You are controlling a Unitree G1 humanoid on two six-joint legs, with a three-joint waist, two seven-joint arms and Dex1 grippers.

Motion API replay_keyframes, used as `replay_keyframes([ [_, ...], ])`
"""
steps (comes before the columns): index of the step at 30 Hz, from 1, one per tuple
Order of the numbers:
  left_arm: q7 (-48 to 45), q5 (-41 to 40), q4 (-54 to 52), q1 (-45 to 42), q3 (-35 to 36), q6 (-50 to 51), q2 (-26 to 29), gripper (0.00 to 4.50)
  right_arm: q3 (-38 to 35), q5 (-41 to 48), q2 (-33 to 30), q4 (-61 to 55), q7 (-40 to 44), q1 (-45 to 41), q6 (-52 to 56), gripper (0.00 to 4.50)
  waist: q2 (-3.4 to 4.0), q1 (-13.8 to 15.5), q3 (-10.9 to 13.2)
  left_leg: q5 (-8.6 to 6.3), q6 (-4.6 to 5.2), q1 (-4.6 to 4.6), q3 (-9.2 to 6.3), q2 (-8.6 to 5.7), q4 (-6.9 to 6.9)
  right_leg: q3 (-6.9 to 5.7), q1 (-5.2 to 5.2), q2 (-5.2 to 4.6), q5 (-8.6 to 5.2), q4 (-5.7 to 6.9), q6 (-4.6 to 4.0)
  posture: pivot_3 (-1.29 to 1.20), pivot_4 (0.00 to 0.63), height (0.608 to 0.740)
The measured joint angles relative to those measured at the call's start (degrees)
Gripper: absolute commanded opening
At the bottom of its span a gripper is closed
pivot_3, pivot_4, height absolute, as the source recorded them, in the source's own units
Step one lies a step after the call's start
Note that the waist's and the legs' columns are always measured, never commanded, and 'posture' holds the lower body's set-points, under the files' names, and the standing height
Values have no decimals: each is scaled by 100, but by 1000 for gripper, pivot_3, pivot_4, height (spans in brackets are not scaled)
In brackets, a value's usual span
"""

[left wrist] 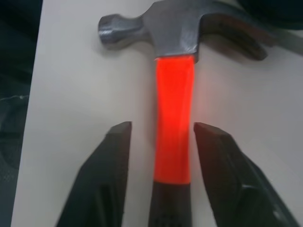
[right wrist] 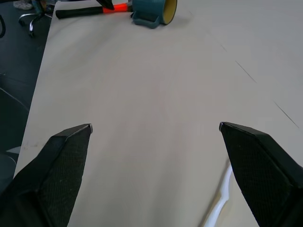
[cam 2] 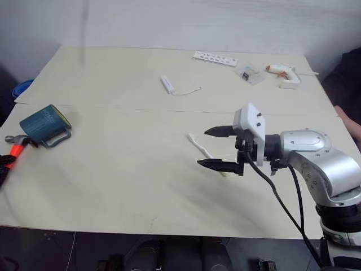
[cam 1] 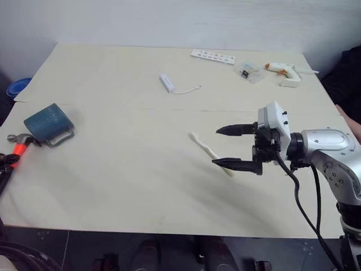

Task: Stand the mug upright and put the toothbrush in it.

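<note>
Mug (cam 1: 48, 124) lies tipped on its side near the left edge of the pale table (cam 1: 130, 186), its squared handle toward the table's front; the right wrist view looks into its yellowish mouth, and nothing can be seen inside it. A blue bowl (cam 1: 18, 87) peeks past the table's far left corner, its contents hidden.

One toothbrush (cam 1: 210, 152) lies flat on the table near the middle, well apart from the mug, bristle head pointing away from the robot. The right gripper (cam 1: 236, 147) hovers over its nearer end with both black fingers spread wide, holding nothing; in the right wrist view the white handle shows just beside one fingertip.

One hammer (left wrist: 173, 94) lies at the table's left edge, just beside the mug. The head views show only its steel head and a strip of orange handle, while the left wrist view shows it close up: the left gripper (left wrist: 162, 130) straddles the orange handle, its two fingers standing apart on either side with a gap between each finger and the handle, so the jaws are open and not clamped on it.

At the far side of the table the head views show one white dongle (cam 1: 167, 82) with a thin cable, one white strip with dark marks (cam 1: 212, 56), a small clear packet (cam 1: 249, 72) and one white glue gun (cam 1: 286, 73). A person's dark sleeve (cam 1: 345, 79) sits at the right edge.
</note>
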Motion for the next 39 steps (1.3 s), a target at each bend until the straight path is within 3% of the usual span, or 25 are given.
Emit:
replay_keyframes([
  [4, 70, 26, 40, 3, -53, -31, 27, 4166, -5, 29, 0, -17, -32, 48, 27, 4500, -1, 15, -1, 0, 1, 0, 2, 0, 18, 3, 0, -2, 2, -3, -1, 0, 150, 740],
  [11, -594, -288, -563, 34, 149, -156, 530, 4166, -4, 77, -27, -11, 16, 36, 41, 4500, -6, 6, 1, 0, 1, 0, 4, 7, 30, 3, 0, 2, 11, 3, -9, 0, 150, 740],
  [14, -1645, -761, -1847, 656, 405, -287, 824, 4166, 2, 113, -128, -10, 113, 14, 50, 4500, -4, 7, 1, 0, 1, 2, 11, 23, 26, 11, 0, -10, 11, -3, -8, 0, 150, 740],
  [18, -3612, -1757, -4845, 2839, 1246, 452, 1034, 4166, 4, 153, -168, 15, 145, 6, 51, 4500, 2, -21, 5, -7, 12, 5, 23, 34, 16, 28, -1, -20, 12, -9, -7, 0, 150, 740],
  [21, -3856, -1896, -6087, 3401, 1271, 895, 1058, 4166, 0, 162, -163, 23, 130, 5, 50, 4500, 9, -5, 9, -7, 13, 14, 26, 34, 11, 27, -1, -11, 11, -12, -10, 0, 150, 740],
  [25, -3099, -1358, -6582, 2782, 227, 1024, 861, 4166, -5, 194, -87, -15, 0, 42, 56, 4500, 18, 14, 13, -5, 17, 32, 27, 8, 14, 28, 15, 9, 14, -3, -14, 0, 150, 740],
  [31, -2262, -170, -5754, 1400, -1415, 736, 177, 4166, -56, 341, -31, -243, -271, 157, 178, 4500, 16, -4, 13, -7, 20, 28, 29, 7, 24, 27, 19, 14, 19, -6, -8, 0, 150, 740],
  [39, -2066, 666, -4652, 319, -2168, 522, -164, 4166, -253, 485, -30, -496, -609, 391, 271, 4500, 15, -1, 12, -14, 33, 17, 35, 7, 28, 30, 16, 14, 22, -3, 0, 0, 150, 740],
])
